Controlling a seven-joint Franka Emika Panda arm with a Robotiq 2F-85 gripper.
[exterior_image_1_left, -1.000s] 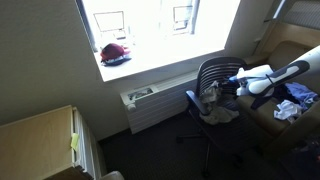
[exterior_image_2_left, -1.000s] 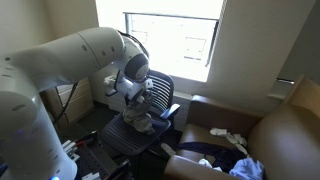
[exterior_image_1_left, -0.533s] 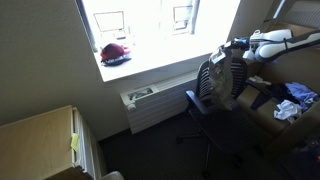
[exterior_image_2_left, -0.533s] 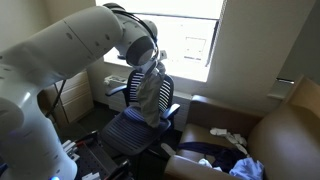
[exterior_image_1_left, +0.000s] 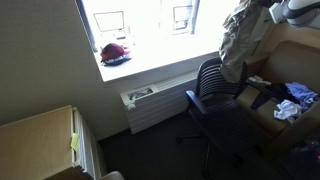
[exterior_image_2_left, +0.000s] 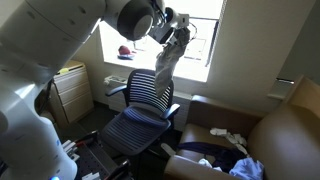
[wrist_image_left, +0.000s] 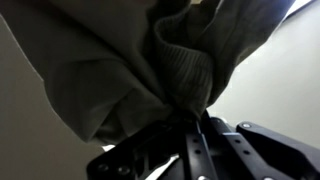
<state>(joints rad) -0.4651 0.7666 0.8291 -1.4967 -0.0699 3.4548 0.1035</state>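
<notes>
Fingers (wrist_image_left: 199, 148) pressed together on a fold of a grey-green knitted garment (wrist_image_left: 150, 70). The cloth fills about the upper half of the wrist view and bunches where the pinch takes it.

At the far left of an exterior view, a light wooden cabinet (exterior_image_1_left: 40, 135) stands low against the wall. Next along, a red cloth (exterior_image_1_left: 115, 53) lies on the window sill (exterior_image_1_left: 165, 57) in bright daylight. A white heater (exterior_image_1_left: 148, 98) sits on the wall just below the sill. To its right stands a dark office chair (exterior_image_1_left: 215, 98) with a ribbed back.

The garment hangs in the air over that chair, in front of the right edge of the window. It is held by its top end from the white arm (exterior_image_1_left: 300, 8), which comes in at the upper right corner. The cloth droops long and loose, and its lower end reaches well below the top of the chair back. Whether it touches the chair cannot be told.

In the exterior view from the opposite side, the arm (exterior_image_2_left: 60, 45) sweeps in from the left. There too the garment dangles in front of the window and the chair back.

At the far right a brown armchair (exterior_image_1_left: 300, 58) carries a heap of blue and white clothes (exterior_image_1_left: 290, 100), well apart from the hanging garment.
</notes>
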